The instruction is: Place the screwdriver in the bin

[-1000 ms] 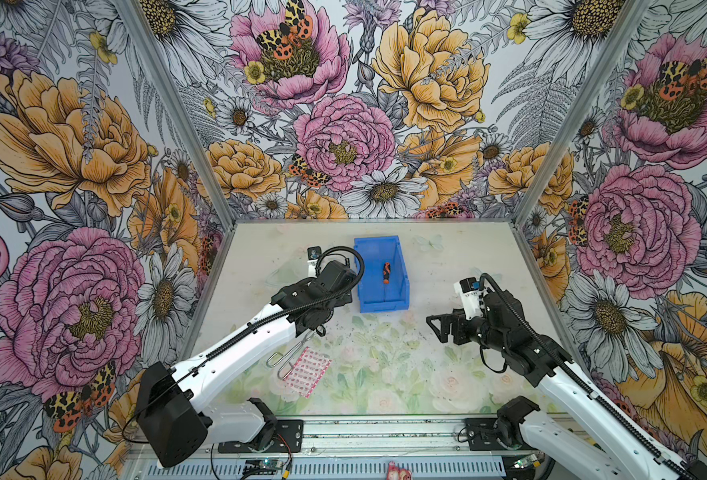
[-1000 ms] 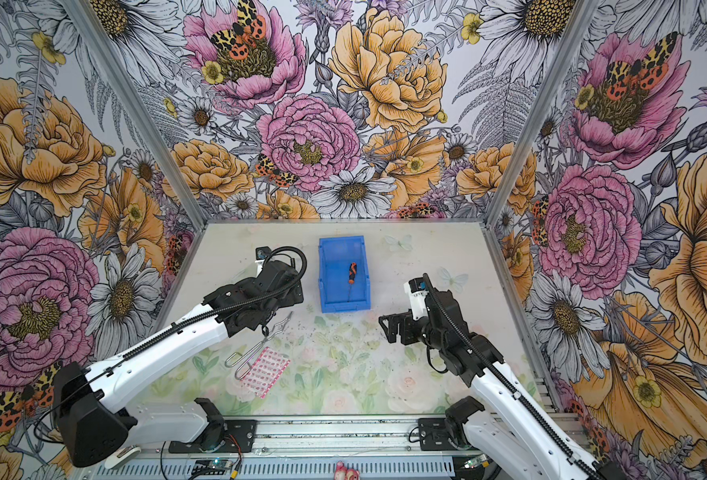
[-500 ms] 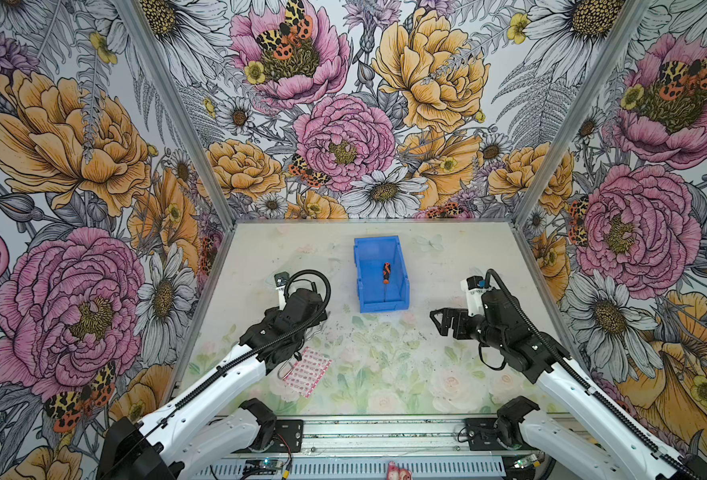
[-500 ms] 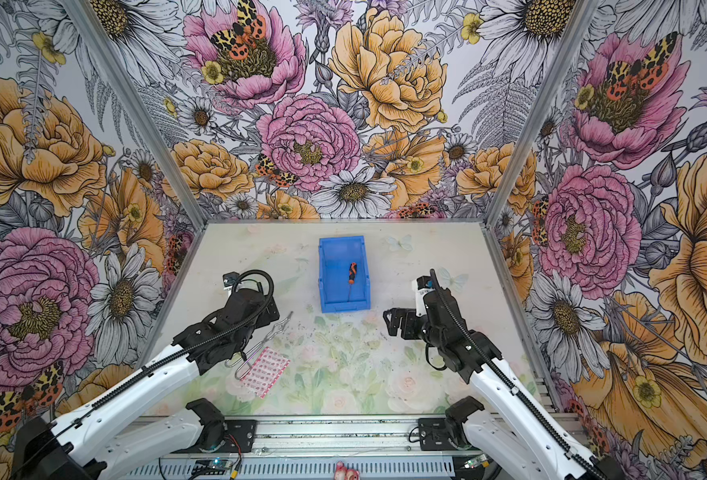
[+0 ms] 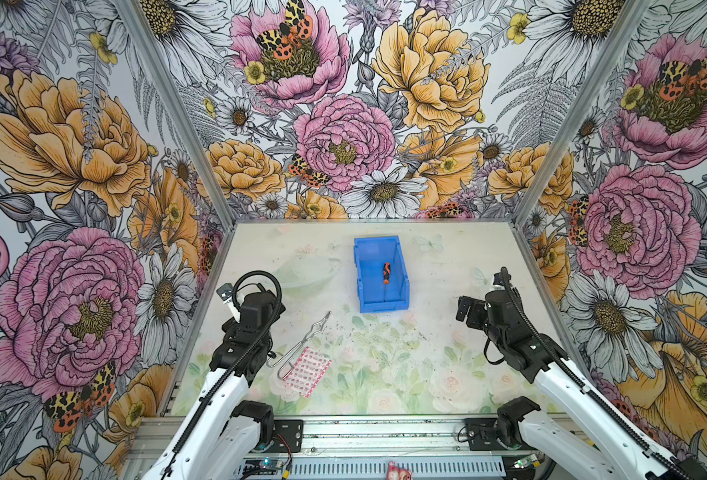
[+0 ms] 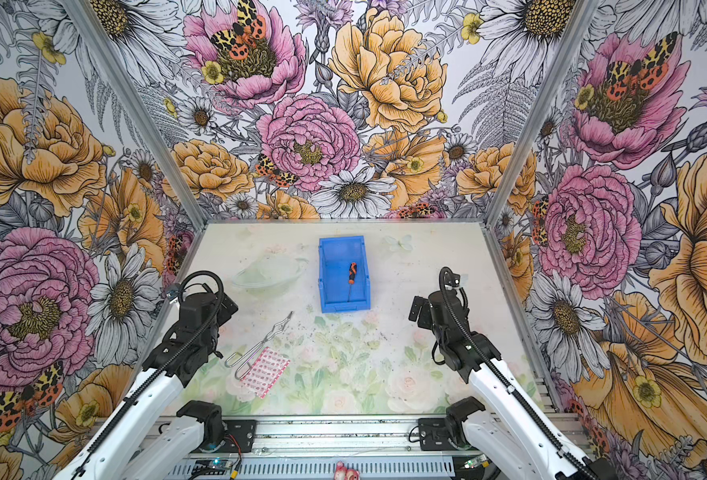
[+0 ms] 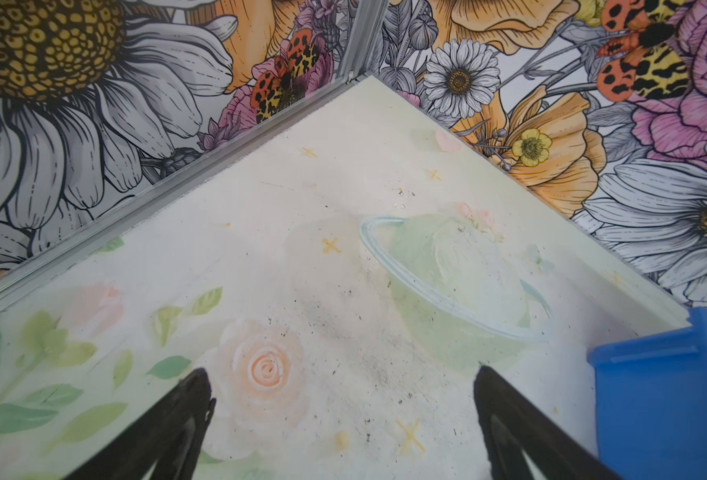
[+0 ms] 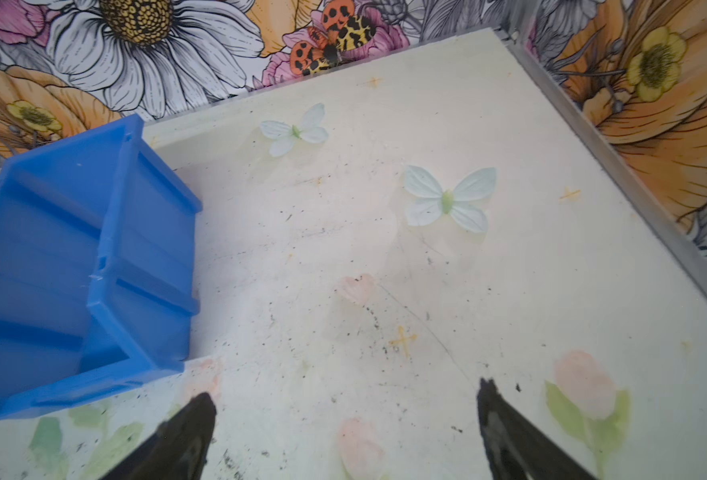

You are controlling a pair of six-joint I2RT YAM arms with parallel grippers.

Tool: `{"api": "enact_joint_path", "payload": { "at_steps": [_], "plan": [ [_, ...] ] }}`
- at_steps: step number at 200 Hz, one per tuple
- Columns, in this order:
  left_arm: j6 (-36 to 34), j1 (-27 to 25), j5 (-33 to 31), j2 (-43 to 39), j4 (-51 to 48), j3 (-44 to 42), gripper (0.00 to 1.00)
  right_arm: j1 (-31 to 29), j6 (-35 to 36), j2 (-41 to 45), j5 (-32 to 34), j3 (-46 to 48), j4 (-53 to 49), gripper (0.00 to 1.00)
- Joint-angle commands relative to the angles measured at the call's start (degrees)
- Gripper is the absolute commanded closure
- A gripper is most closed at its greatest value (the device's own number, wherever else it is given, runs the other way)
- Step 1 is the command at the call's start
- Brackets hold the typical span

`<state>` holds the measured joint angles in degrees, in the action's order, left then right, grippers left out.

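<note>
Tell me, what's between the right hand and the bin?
Nothing, just bare table between the right hand and bin, shown in the right wrist view.

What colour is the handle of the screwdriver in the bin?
Orange and black; the screwdriver shows best in a top view, inside the bin.

Left gripper [image 7: 342, 374] pulls back from beside the bin [image 5: 361, 270] toward the left wall [image 5: 94, 216], clearing the tongs [image 5: 303, 343].
</note>
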<state>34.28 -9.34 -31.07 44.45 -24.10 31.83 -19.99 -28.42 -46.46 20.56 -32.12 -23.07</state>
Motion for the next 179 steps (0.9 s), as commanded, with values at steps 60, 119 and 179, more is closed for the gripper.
{"api": "enact_joint_path", "payload": {
  "at_steps": [60, 119, 179],
  "plan": [
    [-28.9, 2.2, 7.4, 10.3, 40.3, -11.4, 0.01, 10.6, 22.6, -10.2, -1.9, 8.7, 34.0, 0.01],
    [-30.8, 3.9, 8.4, 26.4, 57.0, -11.6, 0.01, 16.0, 24.5, -25.2, -6.8, 8.5, 50.7, 0.01],
    [-35.5, 5.3, 11.6, 37.7, 70.8, -9.5, 0.01, 19.1, 24.5, -36.0, -11.3, 5.6, 60.7, 0.0]
  ]
}}
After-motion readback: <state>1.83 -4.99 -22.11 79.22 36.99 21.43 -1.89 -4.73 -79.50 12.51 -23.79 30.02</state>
